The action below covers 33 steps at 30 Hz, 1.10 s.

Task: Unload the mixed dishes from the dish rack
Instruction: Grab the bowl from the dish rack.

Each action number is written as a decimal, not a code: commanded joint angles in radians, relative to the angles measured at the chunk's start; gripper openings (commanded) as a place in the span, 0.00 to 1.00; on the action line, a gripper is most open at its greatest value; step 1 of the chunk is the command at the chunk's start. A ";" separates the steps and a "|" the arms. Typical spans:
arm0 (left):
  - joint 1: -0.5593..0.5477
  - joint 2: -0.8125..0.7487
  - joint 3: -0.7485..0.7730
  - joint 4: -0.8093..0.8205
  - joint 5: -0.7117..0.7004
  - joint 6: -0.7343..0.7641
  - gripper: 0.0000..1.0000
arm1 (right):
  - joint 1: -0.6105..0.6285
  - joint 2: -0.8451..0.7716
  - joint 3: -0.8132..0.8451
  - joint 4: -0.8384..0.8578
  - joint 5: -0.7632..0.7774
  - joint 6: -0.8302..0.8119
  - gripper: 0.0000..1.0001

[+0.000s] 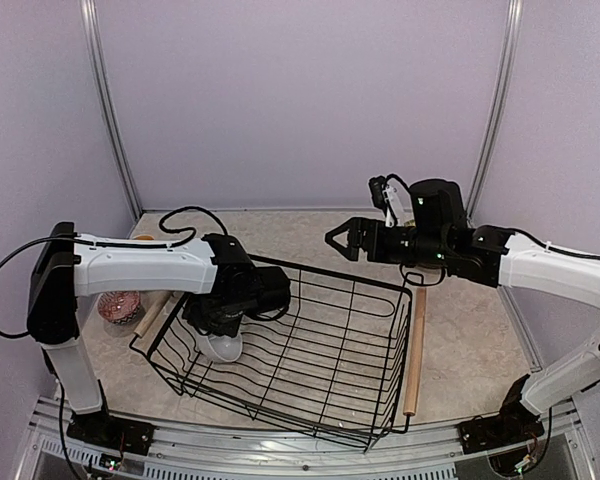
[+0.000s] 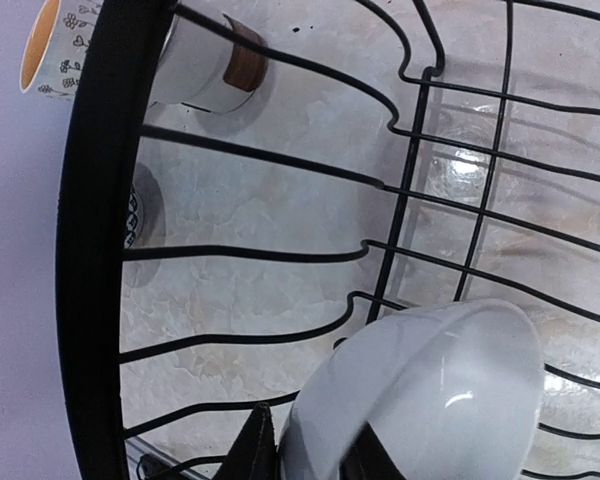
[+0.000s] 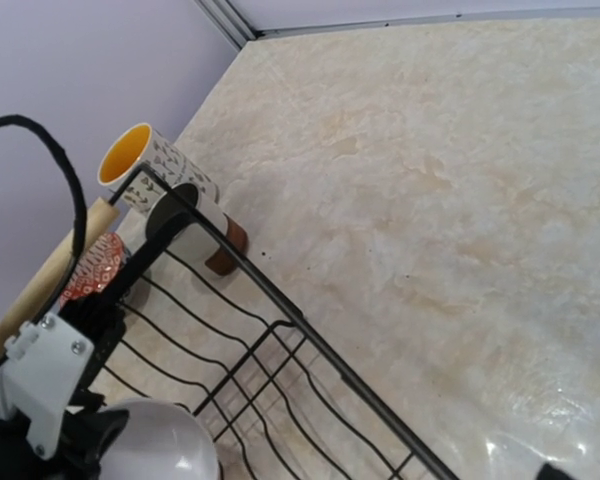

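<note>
My left end effector (image 2: pixel 310 455) reaches down into the left end of the black wire dish rack (image 1: pixel 330 273). It pinches the wall of the white bowl (image 2: pixel 430 400), with one finger outside the rim and the other across its inside. The bowl sits tilted against the rack's wires near the left wooden handle (image 1: pixel 152 315). My right end effector (image 1: pixel 342 240) hovers above the rack's far right side, its fingers spread wide and holding nothing. On the marbled table (image 1: pixel 460 330), just outside the rack's far left corner, the tall patterned cup with orange inside (image 3: pixel 145 160) sits beside the white cup with brown band (image 3: pixel 205 235). A patterned bowl (image 1: pixel 120 306) rests near them, left of the handle.
</note>
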 commanded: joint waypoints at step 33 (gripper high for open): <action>0.349 -0.652 -0.014 0.355 0.498 0.340 0.00 | -0.003 -0.116 -0.011 -0.054 0.089 -0.024 1.00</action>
